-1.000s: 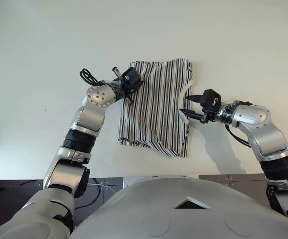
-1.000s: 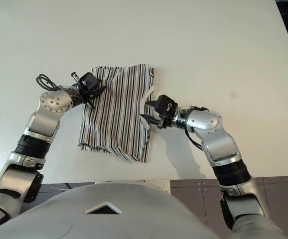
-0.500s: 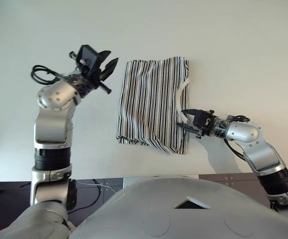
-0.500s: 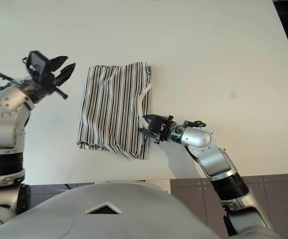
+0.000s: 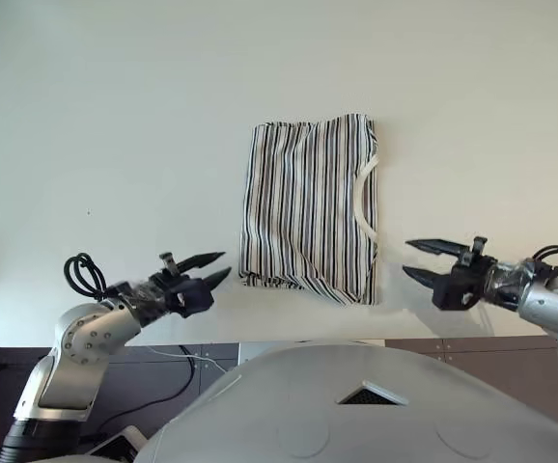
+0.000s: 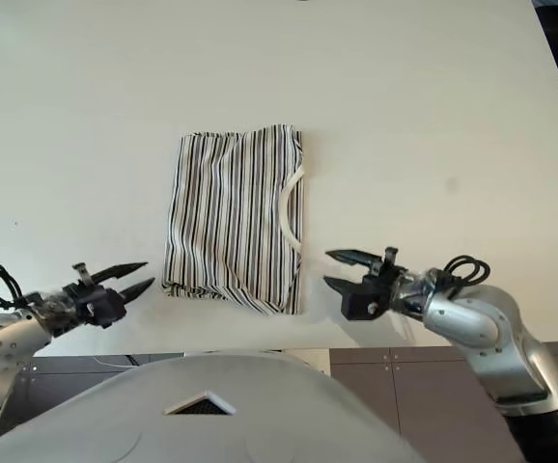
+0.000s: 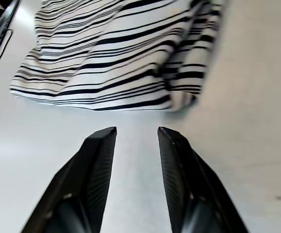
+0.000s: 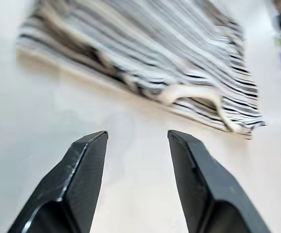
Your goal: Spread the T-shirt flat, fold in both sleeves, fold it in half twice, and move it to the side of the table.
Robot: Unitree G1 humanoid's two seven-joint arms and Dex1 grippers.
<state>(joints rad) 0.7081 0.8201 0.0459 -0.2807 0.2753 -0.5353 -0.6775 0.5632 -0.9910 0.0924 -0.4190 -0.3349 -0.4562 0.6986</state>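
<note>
The black-and-white striped T-shirt [image 5: 308, 207] lies folded into a narrow rectangle in the middle of the white table [image 5: 115, 106], its white collar [image 5: 364, 198] at the right edge. My left gripper [image 5: 213, 268] hovers open near the table's front edge, just left of the shirt's near-left corner, fingers pointing at it. My right gripper [image 5: 412, 258] stands open to the right of the shirt's near-right corner, nothing held. The left wrist view shows the shirt [image 7: 126, 53] just ahead of the open fingers [image 7: 99, 160]; the right wrist view shows the shirt [image 8: 150, 63] beyond its fingers [image 8: 89, 165].
The table's front edge [image 5: 289, 340] runs just below both grippers. Wide bare tabletop lies to the left, right and behind the shirt.
Both arms have pulled back from the shirt toward the table's front edge. The left gripper dropped from the shirt's far-left side; the right one left the collar edge. The shirt lies still.
</note>
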